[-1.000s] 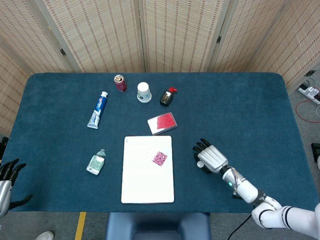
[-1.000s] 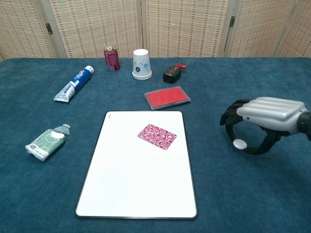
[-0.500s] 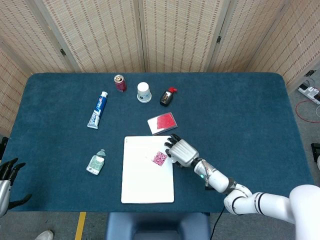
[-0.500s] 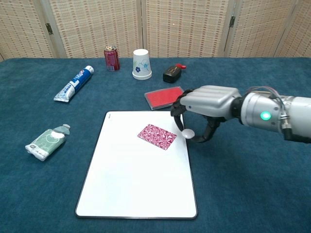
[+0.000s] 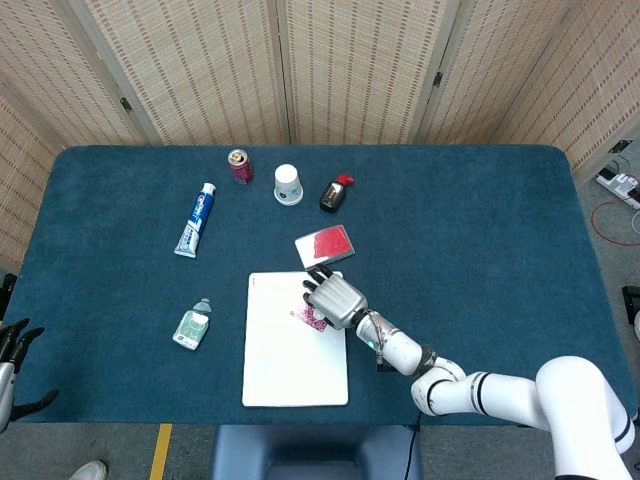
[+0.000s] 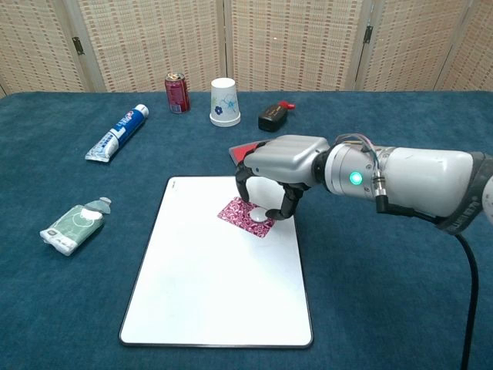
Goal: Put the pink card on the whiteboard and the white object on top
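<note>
The pink patterned card (image 6: 240, 212) lies on the upper right part of the whiteboard (image 6: 216, 293), also seen as card (image 5: 310, 319) on whiteboard (image 5: 295, 370) in the head view. My right hand (image 6: 281, 158) hovers over the card's right end with its fingers curled down. It pinches the small white round object (image 6: 266, 216) just above the card. In the head view the right hand (image 5: 335, 297) covers part of the card and the white object shows beside its fingers. My left hand (image 5: 10, 345) sits at the table's near-left edge, fingers apart and holding nothing.
Along the back stand a red can (image 6: 176, 92), a paper cup (image 6: 224, 102) and a dark bottle with a red cap (image 6: 273, 116). A toothpaste tube (image 6: 117, 133) and a green pouch (image 6: 75, 227) lie to the left. A red box (image 5: 325, 243) lies just behind the whiteboard.
My right hand has carried the white object leftward from the open table on the right to a spot over the pink card. The left hand has barely shifted.
</note>
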Motion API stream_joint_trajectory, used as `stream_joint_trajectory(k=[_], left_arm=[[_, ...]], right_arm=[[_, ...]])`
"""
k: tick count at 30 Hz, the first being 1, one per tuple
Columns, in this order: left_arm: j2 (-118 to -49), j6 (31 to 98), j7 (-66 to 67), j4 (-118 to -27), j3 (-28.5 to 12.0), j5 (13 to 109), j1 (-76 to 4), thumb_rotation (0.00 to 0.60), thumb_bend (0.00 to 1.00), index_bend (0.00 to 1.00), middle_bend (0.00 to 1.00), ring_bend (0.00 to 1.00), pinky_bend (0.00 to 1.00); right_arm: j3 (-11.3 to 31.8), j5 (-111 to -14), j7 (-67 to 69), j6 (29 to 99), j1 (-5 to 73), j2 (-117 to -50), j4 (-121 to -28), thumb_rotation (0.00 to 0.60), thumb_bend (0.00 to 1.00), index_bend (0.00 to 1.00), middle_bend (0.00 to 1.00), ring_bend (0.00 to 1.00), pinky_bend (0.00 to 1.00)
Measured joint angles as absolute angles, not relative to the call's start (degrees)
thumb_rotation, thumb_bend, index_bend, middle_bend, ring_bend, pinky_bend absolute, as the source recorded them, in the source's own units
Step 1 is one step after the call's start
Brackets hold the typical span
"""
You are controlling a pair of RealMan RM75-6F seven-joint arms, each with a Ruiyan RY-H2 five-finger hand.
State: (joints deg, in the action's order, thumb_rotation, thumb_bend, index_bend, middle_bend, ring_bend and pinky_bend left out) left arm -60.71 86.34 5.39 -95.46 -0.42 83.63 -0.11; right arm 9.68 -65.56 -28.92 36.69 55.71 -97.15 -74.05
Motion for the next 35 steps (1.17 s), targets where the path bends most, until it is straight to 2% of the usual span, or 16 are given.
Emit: stream_joint_trajectory(k=[3,5,9,15,26,35], left_arm=[[-60.82,86.3,5.02,-95.09,-0.44,83.66,-0.11,0.6,0.15,0.19,0.1,0.12,0.0],[-60.87,86.27,4.8,-94.94,-0.49,83.75,-0.18,0.6,0.15,0.19,0.1,0.12,0.0],[-60.87,86.31,4.31,-94.68,-0.62,84.02,-0.31,0.6,0.15,0.19,0.1,0.12,0.0],[-61.0,86.1,3.92,-94.43,-0.95,84.3,-0.81,0.6,0.15,0.19,0.1,0.12,0.0],[-62.15,85.43,6.31,-94.94,-2.11,84.15,-2.26,0.6,0.15,0.19,0.1,0.12,0.0],[-62.91,85.19,8.81,-97.01,-3.32,83.2,-3.39,0.6,0.15,0.19,0.1,0.12,0.0]], right_arm=[[9.33,-64.56,-29.47,37.0,56.06,-97.11,-74.26,0.6,0.41,0.13,0.17,0.06,0.05],[9.13,-64.01,-29.6,37.18,56.02,-96.57,-74.94,0.6,0.41,0.08,0.16,0.05,0.05],[8.87,-63.77,-29.6,39.35,55.28,-94.57,-77.44,0.6,0.41,0.07,0.16,0.06,0.05],[7.4,-64.57,-29.91,45.74,51.55,-87.23,-84.9,0.6,0.41,0.07,0.15,0.08,0.05],[1.29,-68.92,-29.43,65.15,37.09,-71.51,-98.43,0.6,0.41,0.07,0.11,0.08,0.05],[-4.31,-78.65,-17.47,83.2,21.97,-67.23,-98.51,0.6,0.41,0.07,0.1,0.06,0.05]])
